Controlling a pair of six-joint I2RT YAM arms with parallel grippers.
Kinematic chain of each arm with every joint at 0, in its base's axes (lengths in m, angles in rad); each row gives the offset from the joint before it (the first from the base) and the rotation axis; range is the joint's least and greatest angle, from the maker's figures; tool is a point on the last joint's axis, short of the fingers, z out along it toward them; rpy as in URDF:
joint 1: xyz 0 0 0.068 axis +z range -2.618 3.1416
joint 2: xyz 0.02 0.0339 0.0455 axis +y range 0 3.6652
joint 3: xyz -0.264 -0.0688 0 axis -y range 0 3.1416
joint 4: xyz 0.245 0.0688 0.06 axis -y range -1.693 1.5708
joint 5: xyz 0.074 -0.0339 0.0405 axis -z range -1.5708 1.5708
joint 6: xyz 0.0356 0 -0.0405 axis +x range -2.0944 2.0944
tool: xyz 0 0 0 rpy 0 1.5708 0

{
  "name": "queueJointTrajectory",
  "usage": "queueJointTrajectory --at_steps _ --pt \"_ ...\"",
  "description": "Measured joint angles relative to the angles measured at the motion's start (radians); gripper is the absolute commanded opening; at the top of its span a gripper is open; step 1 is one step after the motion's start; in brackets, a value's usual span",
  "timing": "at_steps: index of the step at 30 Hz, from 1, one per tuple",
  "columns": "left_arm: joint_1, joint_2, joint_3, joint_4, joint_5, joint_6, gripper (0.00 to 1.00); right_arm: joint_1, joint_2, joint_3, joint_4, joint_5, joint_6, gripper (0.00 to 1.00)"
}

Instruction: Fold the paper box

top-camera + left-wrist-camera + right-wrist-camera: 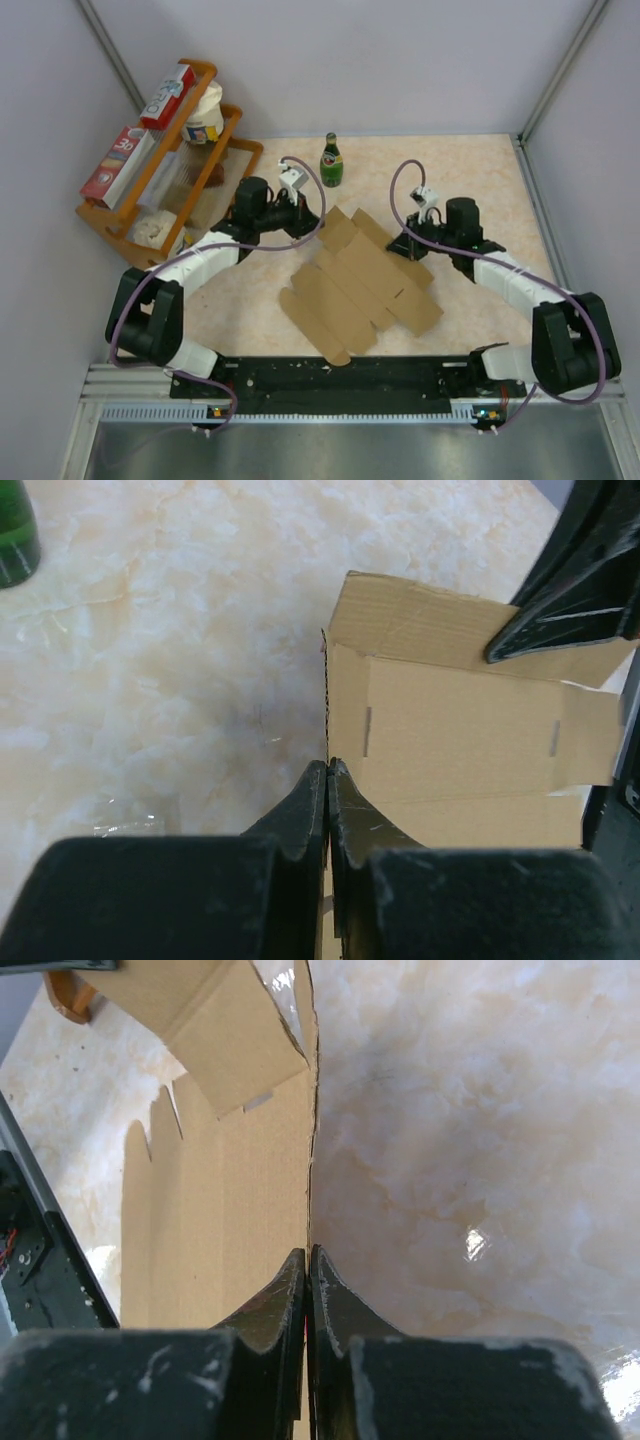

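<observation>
Brown cardboard paper box [360, 285], still a flat sheet, is held up off the table [480, 170] between the arms. The left tool [328, 765] and right tool [308, 1252] are each clamped on a flap edge. Step, apparently: holding the sheet up by its edges. The next move probably calls for turning it or setting it down.

Cardboard: we count one paper box [362, 288].
Hands: we count two, the left hand [327, 770] and the right hand [308, 1255].
Bottles: we see one green bottle [331, 161].
Racks: we find one wooden rack [160, 165].
Printed cartons: we count two red-and-white boxes [167, 96] [115, 165].
</observation>
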Motion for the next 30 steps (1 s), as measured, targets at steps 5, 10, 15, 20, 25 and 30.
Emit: queueJointTrajectory --at_steps 5,10,15,20,25,30 --pt "0.002 0.003 0.007 -0.021 -0.068 -0.007 0.31 0.0 -0.107 -0.015 -0.002 0.006 0.052 0.0" --pt "0.003 0.019 0.033 -0.05 -0.115 -0.028 0.45 0.001 -0.204 -0.034 -0.014 0.029 0.097 0.0" --pt "0.003 0.019 0.036 -0.057 -0.131 -0.056 0.48 0.002 -0.288 -0.031 -0.09 0.074 0.12 0.0" --pt "0.003 0.011 0.035 -0.051 -0.102 -0.09 0.48 0.003 -0.313 -0.017 -0.197 0.111 0.133 0.0" --pt "0.003 -0.055 -0.013 0.019 -0.013 -0.143 0.48 0.008 -0.348 -0.01 -0.285 0.209 0.161 0.0" --pt "0.003 -0.09 -0.047 0.097 0.064 -0.192 0.48 0.008 -0.34 0.066 -0.372 0.307 0.18 0.0"
